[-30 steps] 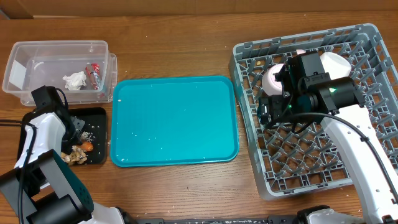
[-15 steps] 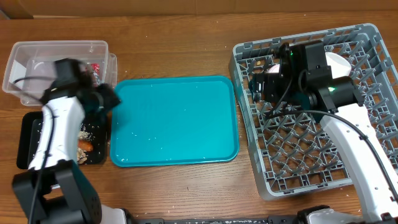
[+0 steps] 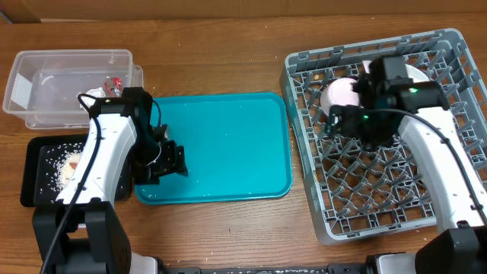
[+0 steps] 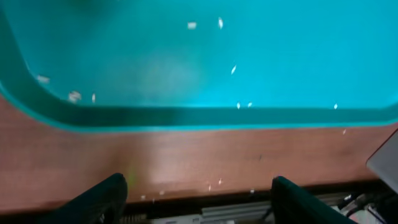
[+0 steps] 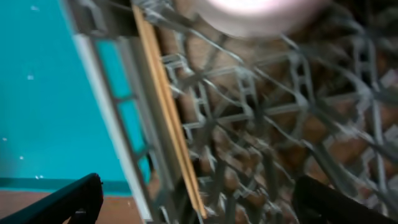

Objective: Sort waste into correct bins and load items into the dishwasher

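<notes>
- Left gripper (image 4: 198,185): fingers apart with nothing between them. It hangs over the 7 o'clock corner of the teal tray (image 3: 221,144), where rim meets table (image 4: 186,155).
- Right gripper (image 5: 199,193): also spread and empty, over the dish rack (image 3: 380,198) near its 10 o'clock corner.
- Tray carries only crumbs (image 4: 233,70). Nothing on it looks sortable, so I read this step as a final check or a grab on the tray rim.
- If grabbing the tray: put one finger inside the rim and one outside, then close square on the lip. It's flat and wide, and will likely swing from a corner hold, so lift slowly.
- Rack holds a pink bowl (image 3: 340,93) at 11 o'clock and a wooden stick (image 5: 168,112), likely a chopstick, along the 9 o'clock wall. Keep the right arm clear of both.
- Further out: clear bin (image 3: 23,68) with wrappers at the tray's 10 o'clock, black tray (image 3: 34,190) with food scraps at 9 o'clock.
</notes>
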Motion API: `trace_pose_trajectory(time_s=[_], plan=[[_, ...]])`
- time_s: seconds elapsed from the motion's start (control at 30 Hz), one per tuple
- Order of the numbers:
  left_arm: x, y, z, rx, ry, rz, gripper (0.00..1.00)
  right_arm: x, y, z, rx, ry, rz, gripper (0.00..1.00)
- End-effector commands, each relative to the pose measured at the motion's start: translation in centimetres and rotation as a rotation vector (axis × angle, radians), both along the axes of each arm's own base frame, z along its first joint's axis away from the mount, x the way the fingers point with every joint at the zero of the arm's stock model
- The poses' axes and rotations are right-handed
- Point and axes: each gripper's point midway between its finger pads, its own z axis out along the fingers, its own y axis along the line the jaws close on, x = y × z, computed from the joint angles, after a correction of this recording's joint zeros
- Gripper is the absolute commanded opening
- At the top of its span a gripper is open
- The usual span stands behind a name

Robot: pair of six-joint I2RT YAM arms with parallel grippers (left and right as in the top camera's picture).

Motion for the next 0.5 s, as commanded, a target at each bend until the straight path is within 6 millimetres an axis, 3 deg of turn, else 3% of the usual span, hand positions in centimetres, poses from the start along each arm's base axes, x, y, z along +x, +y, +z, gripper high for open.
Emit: trace_pose_trajectory(time_s=[0.0, 0.13, 0.27, 0.47], plan=[[0.0, -0.2, 1.6, 0.002, -0.07, -0.044, 0.79, -0.6, -0.9, 0.8, 0.006, 0.006, -0.035, 1.0], [0.4, -0.4, 3.3, 0.036, -0.195, -0.061, 0.83, -1.3, -1.5, 1.0, -0.019, -0.034, -0.043, 1.0], [1.3, 0.2, 5.4, 0.139, -0.42, -0.047, 0.88, -1.5, -1.6, 2.1, -0.015, -0.195, -0.047, 1.0], [-0.6, -1.2, 8.2, 0.149, -0.749, -0.087, 1.0, -3.4, -2.3, 3.6, -0.03, -0.475, -0.063, 1.0]])
